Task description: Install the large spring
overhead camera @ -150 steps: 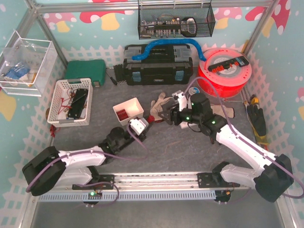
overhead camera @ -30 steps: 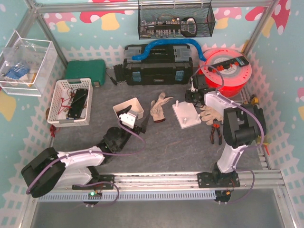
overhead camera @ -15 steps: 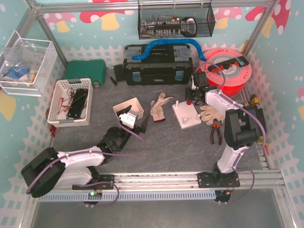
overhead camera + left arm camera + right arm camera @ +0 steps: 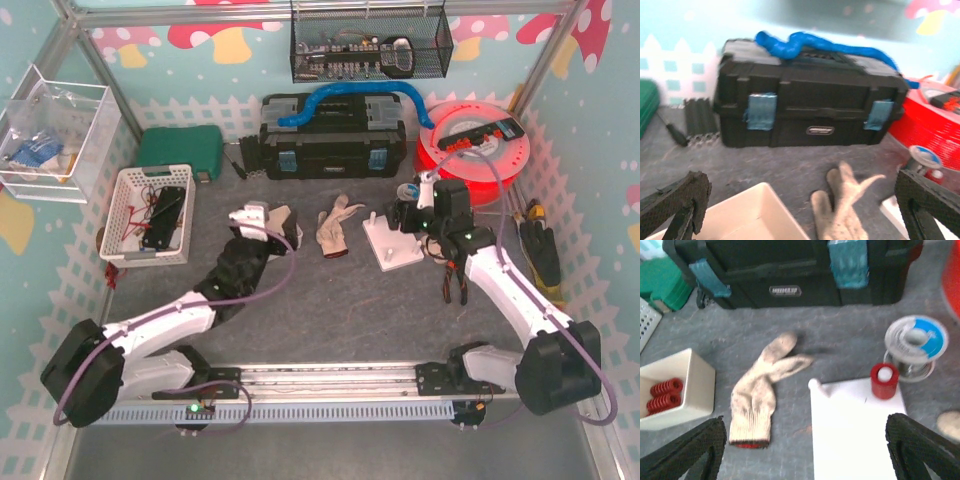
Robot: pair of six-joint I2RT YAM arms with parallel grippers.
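While the large spring [image 4: 884,381] sits on the white plate's [image 4: 855,440] peg, the right gripper [image 4: 805,450] and left gripper [image 4: 800,210] gape wide, empty.

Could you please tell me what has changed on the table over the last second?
The jaws of the right gripper opened, letting go of the red spring, which now sits on the corner peg of the white plate. The left gripper moved farther from its base, over the white bin, jaws open throughout. The plate, the glove and the toolbox stayed put.
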